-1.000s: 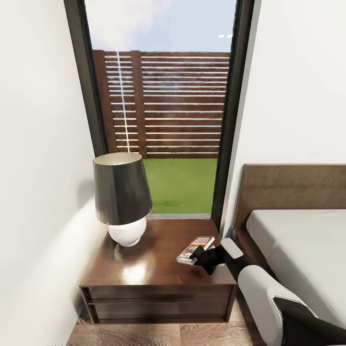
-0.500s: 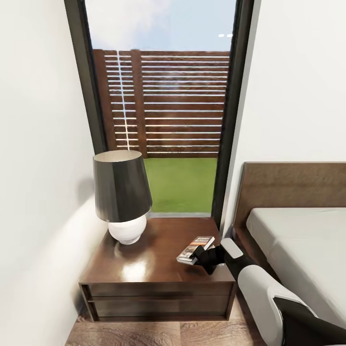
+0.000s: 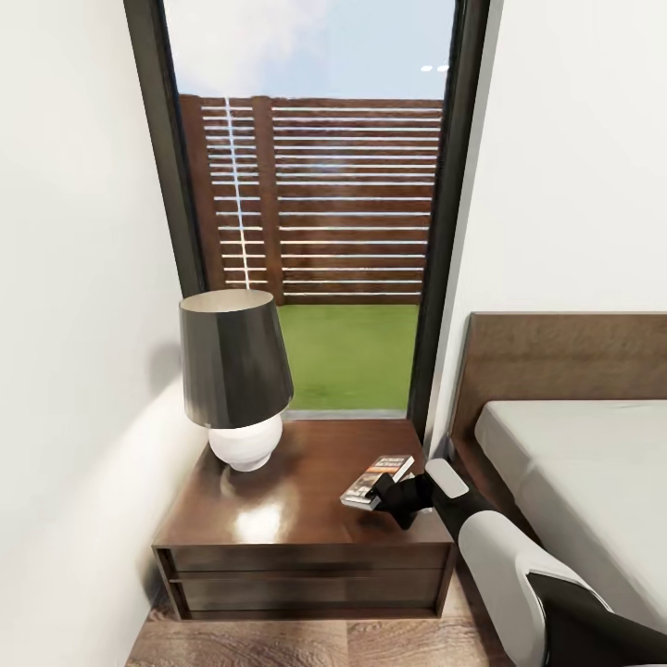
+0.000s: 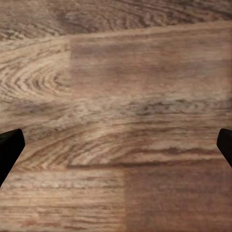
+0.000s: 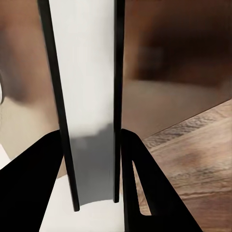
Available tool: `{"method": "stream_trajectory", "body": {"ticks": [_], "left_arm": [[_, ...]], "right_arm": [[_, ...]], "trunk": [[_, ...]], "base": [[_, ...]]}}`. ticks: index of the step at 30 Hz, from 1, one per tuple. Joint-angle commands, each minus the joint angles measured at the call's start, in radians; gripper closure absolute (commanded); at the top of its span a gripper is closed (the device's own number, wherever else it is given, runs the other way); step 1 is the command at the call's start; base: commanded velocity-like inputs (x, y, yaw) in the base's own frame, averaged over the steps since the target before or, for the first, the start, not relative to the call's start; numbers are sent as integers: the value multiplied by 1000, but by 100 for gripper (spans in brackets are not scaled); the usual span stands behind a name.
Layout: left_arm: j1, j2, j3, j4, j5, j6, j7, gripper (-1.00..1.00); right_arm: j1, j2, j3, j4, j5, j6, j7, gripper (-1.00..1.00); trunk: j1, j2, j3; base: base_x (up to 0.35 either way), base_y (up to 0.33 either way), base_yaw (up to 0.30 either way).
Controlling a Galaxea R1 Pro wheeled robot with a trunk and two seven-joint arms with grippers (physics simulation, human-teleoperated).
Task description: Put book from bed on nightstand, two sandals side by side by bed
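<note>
The right end effector (image 3: 378, 500) clamps the thick dark hardcover book with an orange band (image 3: 375, 480) over the glossy dark-brown wooden nightstand (image 3: 278, 519); its white title is unreadable. The left end effector (image 4: 116, 145) is spread wide over the wood-plank floor (image 4: 116, 96).

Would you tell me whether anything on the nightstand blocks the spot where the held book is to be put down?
Nothing visible does. The right gripper holds the book over the nightstand near its bed-side front corner. The lamp stands apart at the far wall-side corner, leaving glossy wood bare beneath the book.
</note>
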Motion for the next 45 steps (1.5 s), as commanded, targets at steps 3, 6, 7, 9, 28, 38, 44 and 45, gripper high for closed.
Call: {"method": "stream_trajectory", "body": {"ticks": [3, 6, 7, 9, 28, 38, 44, 45], "left_arm": [[-1, 0, -8, 1, 8, -4, 2, -100], [-1, 0, -8, 1, 8, -3, 2, -100], [-1, 0, -8, 1, 8, -3, 2, -100], [-1, 0, -8, 1, 8, -3, 2, -100], [-1, 0, -8, 1, 8, -4, 2, -100], [-1, 0, -8, 1, 8, -4, 2, -100], [-1, 0, -8, 1, 8, -4, 2, -100], [-1, 0, -8, 1, 8, -4, 2, -100]], "right_arm": [[-1, 0, -4, -2, -10, 1, -11, 100], [-1, 0, -4, -2, -10, 1, -11, 100], [-1, 0, -4, -2, -10, 1, -11, 100], [-1, 0, -4, -2, -10, 1, -11, 100], [-1, 0, -4, -2, -10, 1, -11, 100], [-1, 0, -4, -2, -10, 1, -11, 100], [0, 0, -4, -1, -10, 1, -11, 100], [0, 0, -4, -1, -10, 1, -11, 100]], "trunk": [[0, 0, -1], [11, -21, -10], [12, -22, -14], [13, -22, -22], [13, -22, -26], [13, -22, -26], [13, -22, -26], [13, -22, -26]], "base": [[0, 0, 0], [0, 0, 0], [0, 0, 0], [0, 0, 0], [0, 0, 0], [0, 0, 0], [0, 0, 0], [0, 0, 0]]}}
